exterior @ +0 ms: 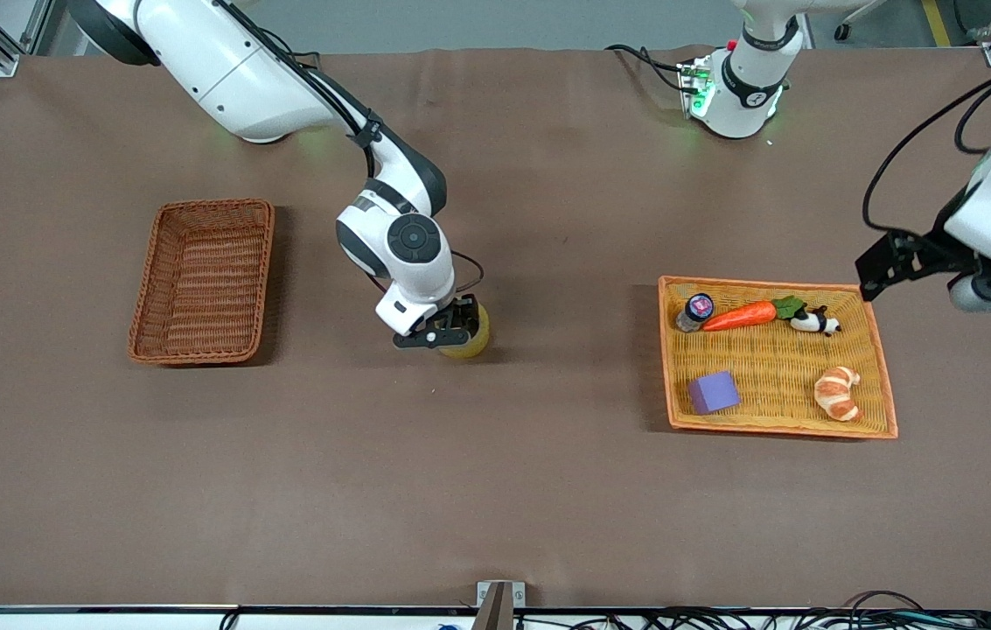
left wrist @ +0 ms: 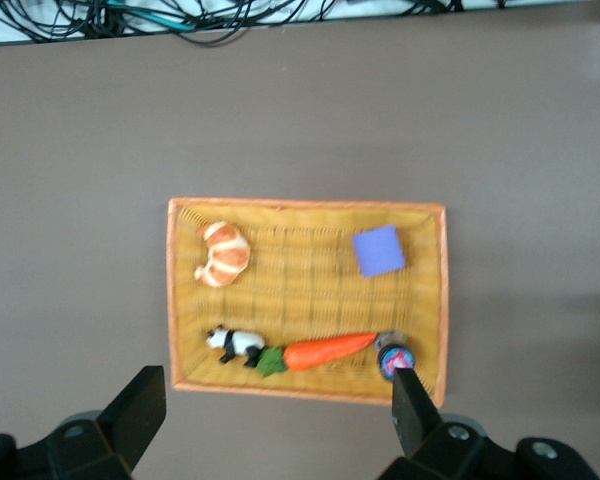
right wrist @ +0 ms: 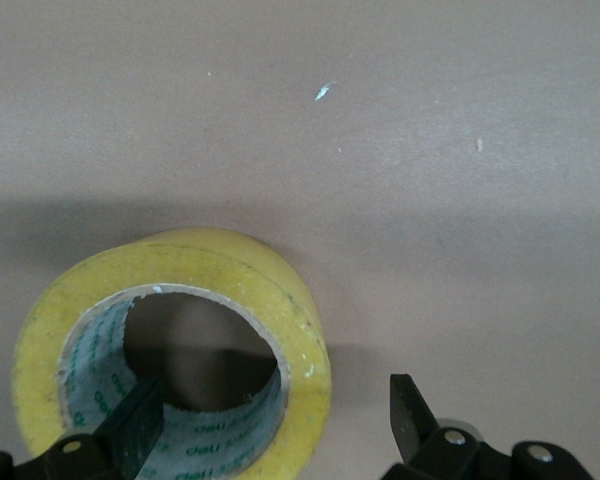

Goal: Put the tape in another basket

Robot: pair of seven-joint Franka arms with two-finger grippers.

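Straddling the tape (right wrist: 170,345), the right tool (exterior: 441,337) is sitting low at mid-table (exterior: 495,490), jaws spread: in the right wrist view one finger is inside the grey core and the other is outside the yellow wall, so the wall lies between them, not yet visibly pinched. The tape is resting on the table between the two baskets, its hole facing up toward the wrist.

Judging the coming move: closing on the wall should secure it, then a lift and carry. From the tape, the basket (exterior: 202,282) is lying at roughly 9 o'clock in the front view, toward the right arm's end, empty, its long axis running 12-to-6. The right arm is clearly the nearer one.

The left tool (left wrist: 280,420) is moving, spread open and holding nothing, over the rim of the tray (exterior: 884,385) at the left arm's end.
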